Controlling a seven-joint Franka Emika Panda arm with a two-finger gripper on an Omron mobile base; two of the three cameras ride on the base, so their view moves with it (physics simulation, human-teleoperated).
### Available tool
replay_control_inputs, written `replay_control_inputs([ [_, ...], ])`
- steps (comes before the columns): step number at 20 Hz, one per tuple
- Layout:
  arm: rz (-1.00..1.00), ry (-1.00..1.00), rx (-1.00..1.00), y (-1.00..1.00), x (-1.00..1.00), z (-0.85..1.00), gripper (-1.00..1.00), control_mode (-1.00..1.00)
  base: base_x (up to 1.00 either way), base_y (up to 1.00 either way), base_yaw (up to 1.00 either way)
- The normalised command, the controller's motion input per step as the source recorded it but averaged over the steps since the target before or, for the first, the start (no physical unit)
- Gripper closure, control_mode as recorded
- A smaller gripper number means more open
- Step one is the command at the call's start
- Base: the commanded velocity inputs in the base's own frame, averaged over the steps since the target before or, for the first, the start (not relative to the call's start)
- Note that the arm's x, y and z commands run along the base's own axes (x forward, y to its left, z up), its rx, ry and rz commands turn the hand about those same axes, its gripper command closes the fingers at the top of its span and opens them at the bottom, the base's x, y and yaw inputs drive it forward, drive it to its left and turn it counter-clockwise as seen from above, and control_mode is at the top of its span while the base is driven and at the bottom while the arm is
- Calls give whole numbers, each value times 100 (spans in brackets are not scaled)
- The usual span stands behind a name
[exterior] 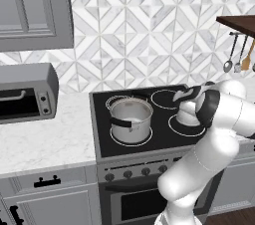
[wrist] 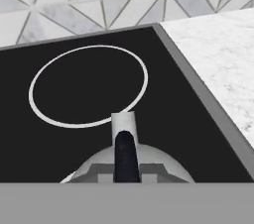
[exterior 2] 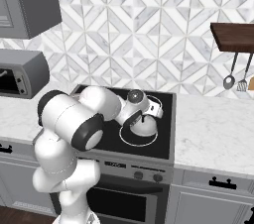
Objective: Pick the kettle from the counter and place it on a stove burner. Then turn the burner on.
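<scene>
Kettle on the stove's front right burner.
The tool (exterior 2: 149, 113) is pinching the kettle (exterior 2: 144, 126) by its dark handle (wrist: 125, 156).

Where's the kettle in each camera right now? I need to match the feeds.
Left base view: kettle right of centre, on the front right burner ring, partly behind the arm.
Right base view: kettle centre, in that ring.
Hand view: kettle bottom centre, dome and handle.
Shared landmark: the back right burner ring.
</scene>
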Motion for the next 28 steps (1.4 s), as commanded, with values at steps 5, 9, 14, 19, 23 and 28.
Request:
replay_control_inputs([
  [5, 1, -3, 0, 5, -42, 0, 100, -100, 0, 0, 0],
  [9, 0, 0, 0, 0, 0, 0, 100, -100, 0, 0, 0],
  [14, -6, -9, 0, 11, 0, 0, 100, -100, 0, 0, 0],
  [19, 0, -1, 0, 1, 0, 0, -100, -100, 0, 0, 0],
  [23, 0, 0, 0, 0, 0, 1, -100, -100, 0, 0, 0],
  [28, -2, 17, 0, 0, 0, 47, -100, -100, 0, 0, 0],
])
